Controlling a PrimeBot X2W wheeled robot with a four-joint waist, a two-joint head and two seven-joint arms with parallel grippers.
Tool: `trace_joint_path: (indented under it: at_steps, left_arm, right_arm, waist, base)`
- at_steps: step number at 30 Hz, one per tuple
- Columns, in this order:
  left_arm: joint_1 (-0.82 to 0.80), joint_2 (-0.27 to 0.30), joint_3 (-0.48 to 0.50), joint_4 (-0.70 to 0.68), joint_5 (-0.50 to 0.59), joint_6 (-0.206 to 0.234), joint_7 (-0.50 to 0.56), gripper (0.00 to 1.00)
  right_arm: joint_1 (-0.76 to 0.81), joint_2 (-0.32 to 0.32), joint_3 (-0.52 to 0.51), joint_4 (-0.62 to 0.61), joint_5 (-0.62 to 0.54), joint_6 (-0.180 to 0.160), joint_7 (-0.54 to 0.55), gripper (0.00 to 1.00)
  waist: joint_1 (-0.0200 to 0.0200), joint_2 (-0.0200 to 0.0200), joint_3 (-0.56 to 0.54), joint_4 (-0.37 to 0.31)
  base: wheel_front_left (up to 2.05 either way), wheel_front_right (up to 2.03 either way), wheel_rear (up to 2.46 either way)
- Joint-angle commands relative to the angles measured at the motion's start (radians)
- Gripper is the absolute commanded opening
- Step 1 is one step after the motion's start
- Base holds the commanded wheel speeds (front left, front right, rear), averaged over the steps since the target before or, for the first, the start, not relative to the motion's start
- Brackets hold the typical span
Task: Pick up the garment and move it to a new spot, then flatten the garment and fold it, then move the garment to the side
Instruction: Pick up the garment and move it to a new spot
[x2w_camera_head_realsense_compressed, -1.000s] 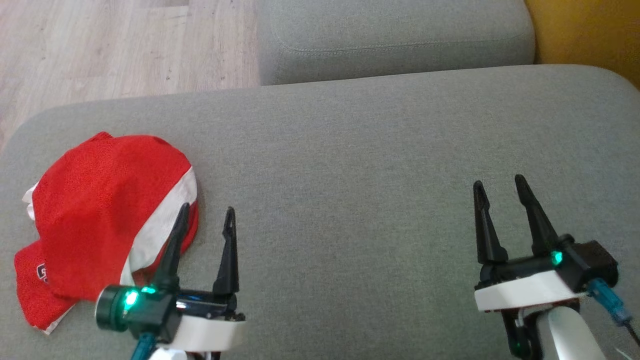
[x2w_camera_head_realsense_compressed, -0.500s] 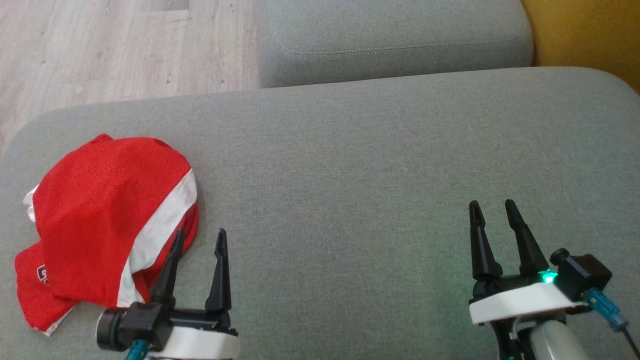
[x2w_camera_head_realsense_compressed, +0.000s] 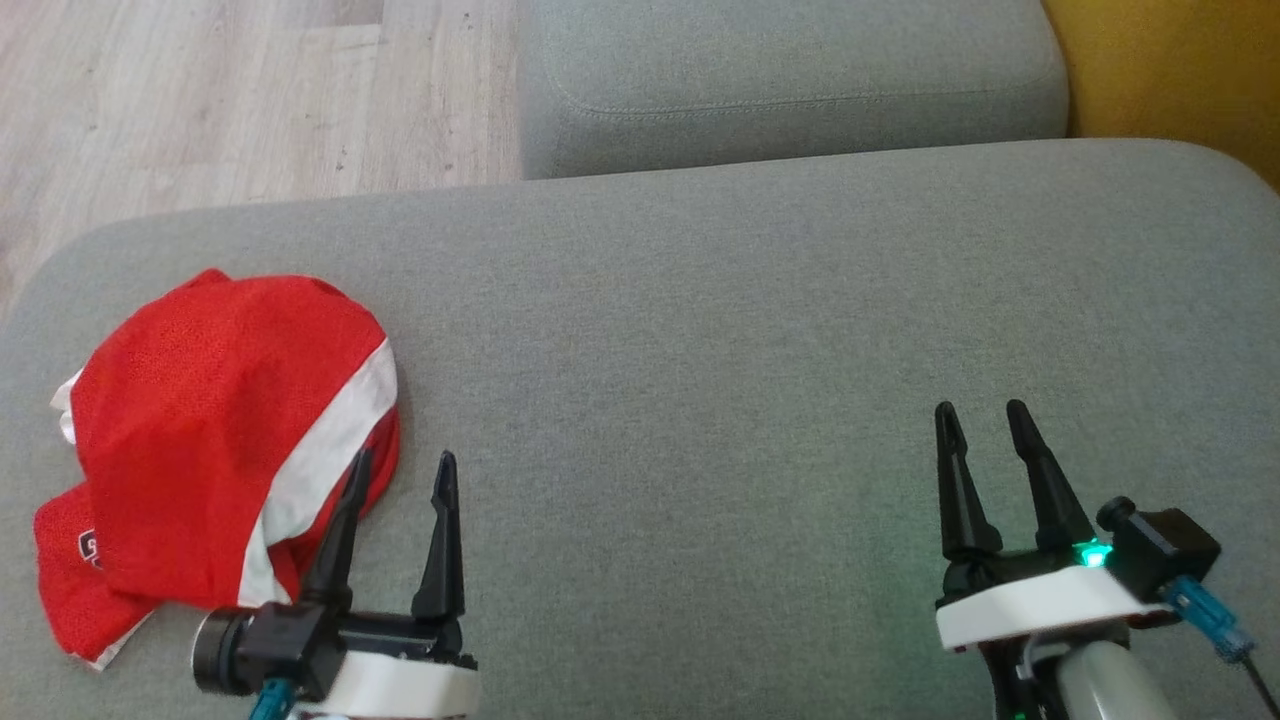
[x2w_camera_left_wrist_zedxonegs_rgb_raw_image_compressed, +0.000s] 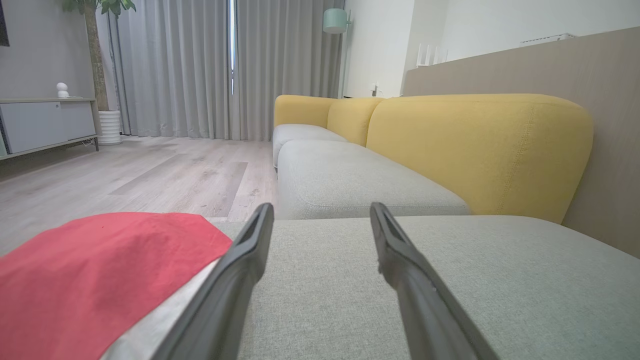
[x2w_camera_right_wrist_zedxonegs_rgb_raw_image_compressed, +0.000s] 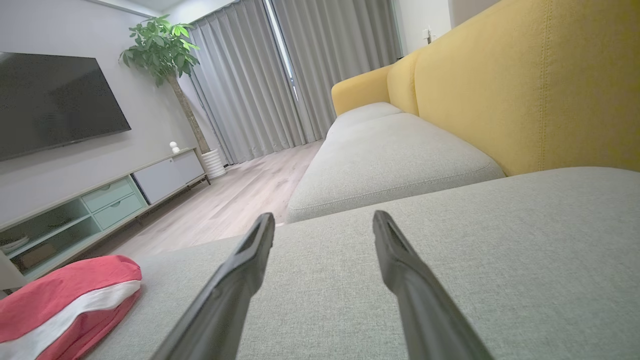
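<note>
The garment (x2w_camera_head_realsense_compressed: 210, 450) is red with a white stripe and lies bunched at the left end of the grey sofa seat (x2w_camera_head_realsense_compressed: 700, 330). My left gripper (x2w_camera_head_realsense_compressed: 403, 460) stands open just right of the garment's near edge, holding nothing; its left finger overlaps the cloth in the head view. In the left wrist view the garment (x2w_camera_left_wrist_zedxonegs_rgb_raw_image_compressed: 90, 270) lies left of the open left gripper (x2w_camera_left_wrist_zedxonegs_rgb_raw_image_compressed: 320, 212). My right gripper (x2w_camera_head_realsense_compressed: 982, 412) is open over bare cushion at the lower right. The right wrist view shows the garment (x2w_camera_right_wrist_zedxonegs_rgb_raw_image_compressed: 65, 300) far to the left of the open right gripper (x2w_camera_right_wrist_zedxonegs_rgb_raw_image_compressed: 322, 220).
A second grey seat cushion (x2w_camera_head_realsense_compressed: 790, 80) lies beyond the first. Yellow backrests (x2w_camera_right_wrist_zedxonegs_rgb_raw_image_compressed: 525, 85) run along the right side. Wooden floor (x2w_camera_head_realsense_compressed: 200, 100) lies past the seat's far left edge. A TV cabinet (x2w_camera_right_wrist_zedxonegs_rgb_raw_image_compressed: 100, 200) and a potted plant (x2w_camera_right_wrist_zedxonegs_rgb_raw_image_compressed: 165, 50) stand across the room.
Both grippers have drawn back toward the bottom of the head view, mostly in the first half second. The garment has not moved. Both stay open.
</note>
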Motion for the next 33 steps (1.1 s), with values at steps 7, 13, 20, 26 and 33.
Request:
trace_joint_path:
  at_steps: [7,13,20,26,33]
  left_arm:
    - [-0.036,-0.004,0.041,-0.034,0.0,0.006,-0.006,1.0]
    - [-0.033,-0.004,0.049,-0.032,0.0,0.011,-0.006,1.0]
    - [-0.023,-0.004,0.062,-0.022,0.012,0.014,-0.006,1.0]
    - [-0.008,-0.004,0.089,-0.02,0.028,0.013,-0.006,1.0]
    - [0.013,-0.004,0.105,-0.033,0.044,0.012,-0.006,1.0]
  right_arm:
    - [-0.037,-0.008,0.029,-0.035,0.01,-0.001,-0.011,1.0]
    - [-0.023,-0.008,0.048,-0.044,0.009,-0.001,-0.011,1.0]
    - [-0.002,-0.008,0.073,-0.044,0.017,-0.001,-0.011,1.0]
    - [0.011,-0.008,0.099,-0.041,0.033,-0.001,-0.011,1.0]
    - [0.019,-0.008,0.15,-0.039,0.061,-0.001,-0.011,1.0]
  waist:
    - [0.0,-0.0001,-0.005,0.008]
    - [0.0,-0.0001,-0.012,0.052]
    - [0.0,-0.0001,-0.028,0.156]
    - [0.0,-0.0001,-0.044,0.262]
    - [0.0,-0.0001,-0.056,0.381]
  base:
    - [0.0,0.0,0.0]
    - [0.0,0.0,0.0]
    - [0.0,0.0,0.0]
    - [0.0,0.0,0.0]
    - [0.0,0.0,0.0]
